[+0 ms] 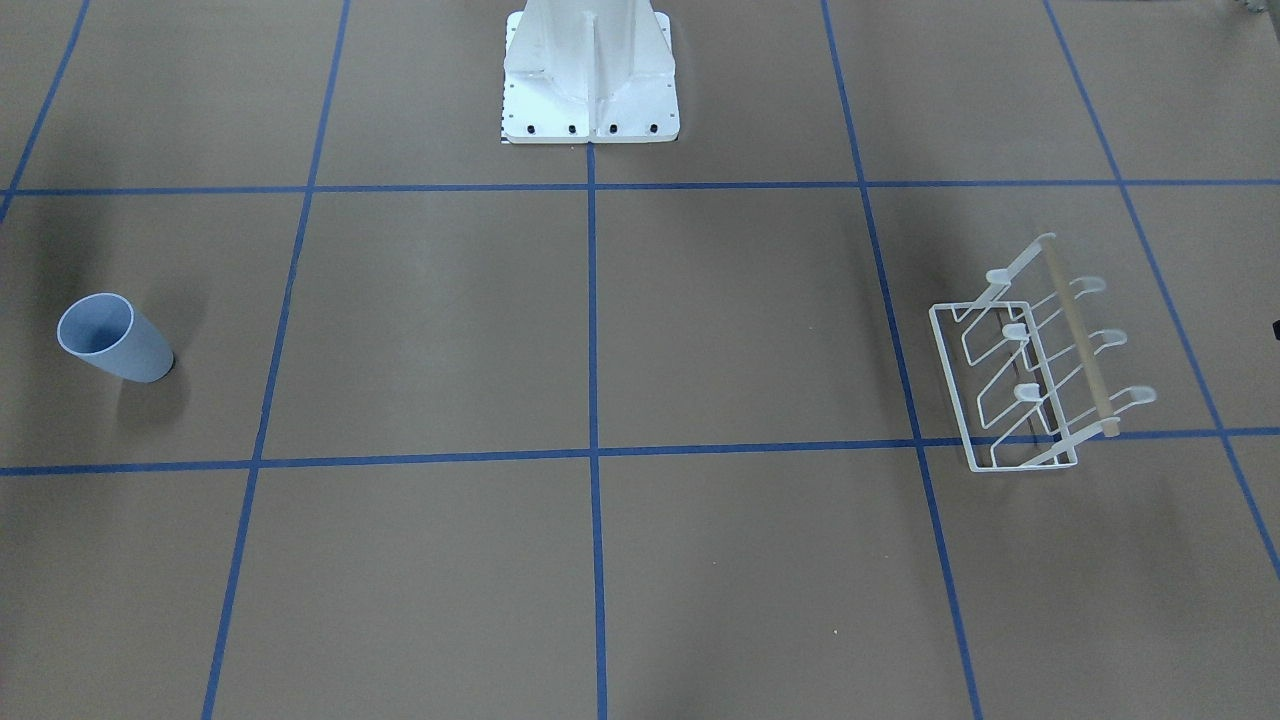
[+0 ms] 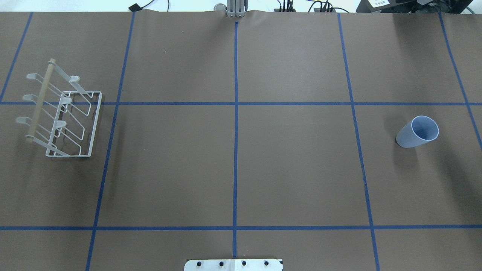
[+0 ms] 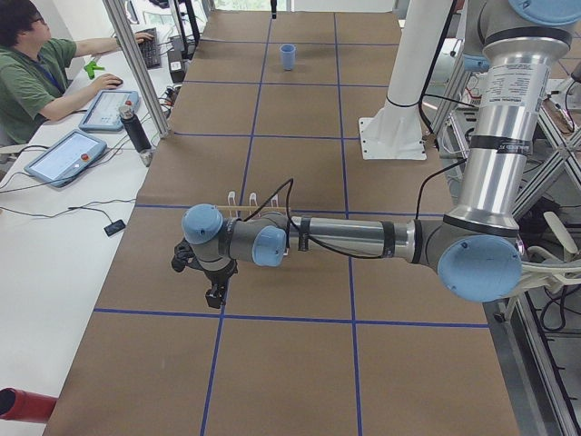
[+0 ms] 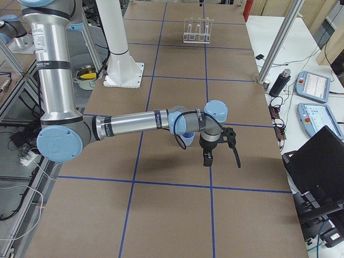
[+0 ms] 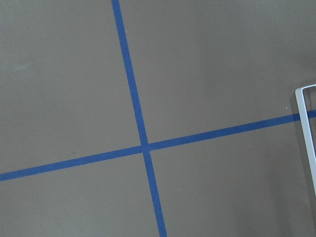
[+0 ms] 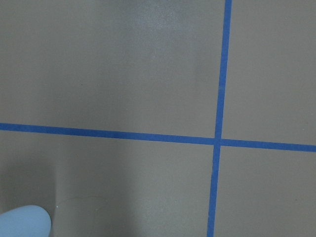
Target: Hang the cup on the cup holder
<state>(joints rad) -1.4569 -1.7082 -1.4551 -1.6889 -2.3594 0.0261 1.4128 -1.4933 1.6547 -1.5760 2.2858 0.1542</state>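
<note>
The pale blue cup [image 1: 115, 338] stands upright, mouth up, on the table's right side in the overhead view [image 2: 417, 131]. Its lower side shows at the corner of the right wrist view [image 6: 24, 223]. The white wire cup holder [image 1: 1080, 340] with its wooden rod stands on the table's left side [image 2: 40, 99]; its frame edge shows in the left wrist view [image 5: 305, 133]. My left gripper [image 3: 213, 295] hangs over the table near the holder [image 3: 252, 195]. My right gripper [image 4: 207, 160] hangs beside the cup [image 4: 187, 140]. Neither is touching anything. I cannot tell whether either is open or shut.
Blue tape lines divide the brown table into squares. The white robot pedestal [image 1: 590, 80] stands at the middle of the robot's edge. An operator [image 3: 36, 73] sits at a side desk with tablets [image 3: 65, 156]. A laptop [image 4: 317, 166] stands by the right end.
</note>
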